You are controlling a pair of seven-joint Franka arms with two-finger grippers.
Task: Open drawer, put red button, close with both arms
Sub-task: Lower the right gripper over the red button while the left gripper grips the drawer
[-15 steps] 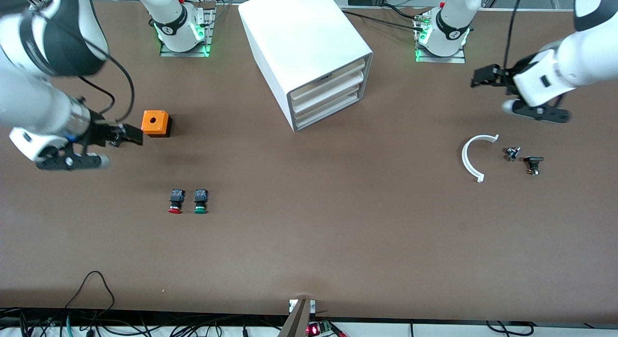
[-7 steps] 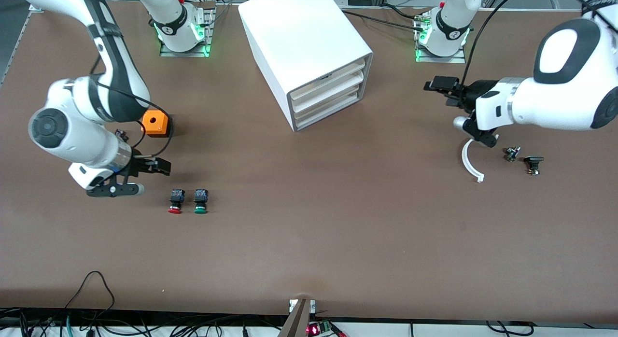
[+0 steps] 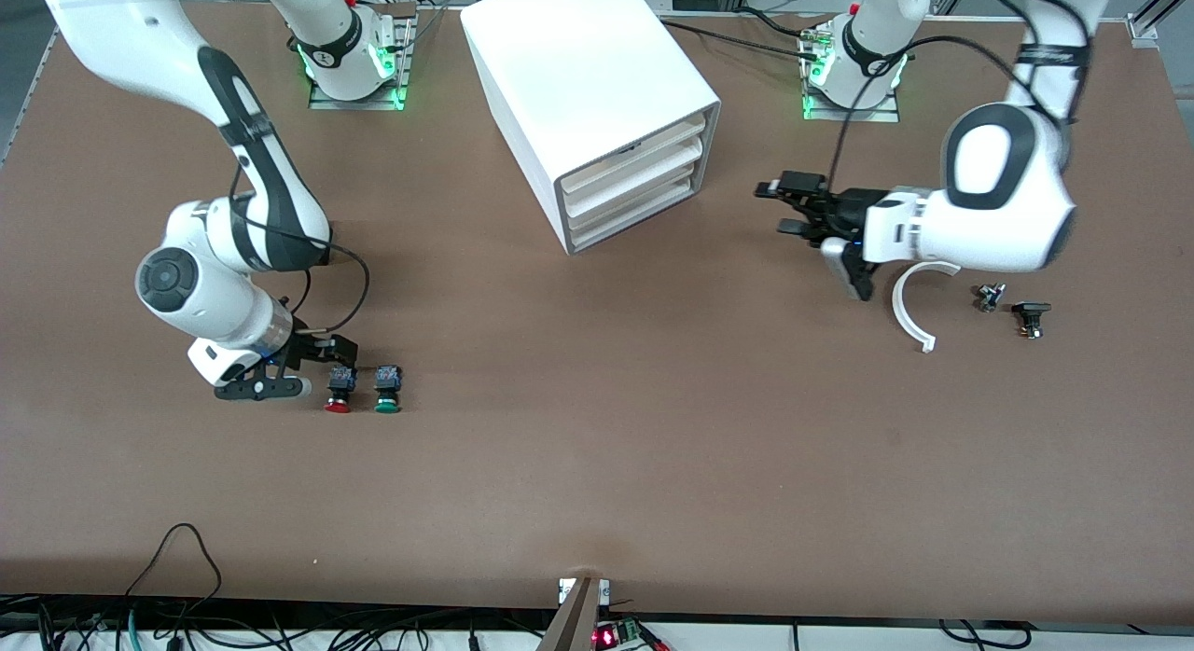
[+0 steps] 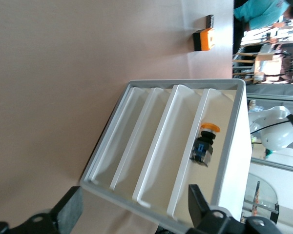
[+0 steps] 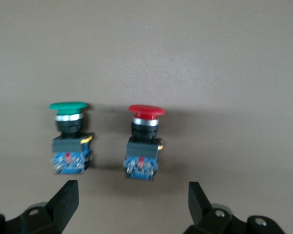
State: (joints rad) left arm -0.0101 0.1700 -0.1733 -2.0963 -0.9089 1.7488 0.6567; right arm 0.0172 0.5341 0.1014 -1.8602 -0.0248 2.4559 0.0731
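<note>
The red button (image 3: 338, 391) lies on the table beside the green button (image 3: 387, 391). My right gripper (image 3: 326, 351) is open and empty, low over the table just beside the red button. In the right wrist view the red button (image 5: 144, 146) lies ahead of that gripper (image 5: 132, 204), not between its fingers. The white cabinet (image 3: 578, 73) has all three drawers shut; the middle drawer (image 3: 634, 180) also shows in the left wrist view (image 4: 158, 146). My left gripper (image 3: 785, 208) is open and empty, in front of the drawer fronts and well apart from them; it also shows in its wrist view (image 4: 134, 214).
A button with a yellow-orange cap (image 4: 205, 144) lies in the tray nearest the cabinet's top. An orange box (image 4: 203, 39) stands on the table near the right arm. A white curved piece (image 3: 909, 306) and two small black parts (image 3: 991, 297) (image 3: 1031, 315) lie under the left arm.
My right gripper has swung down from near the orange box to beside the red button. My left gripper has moved from the table's end toward the cabinet's front. Both stay open.
</note>
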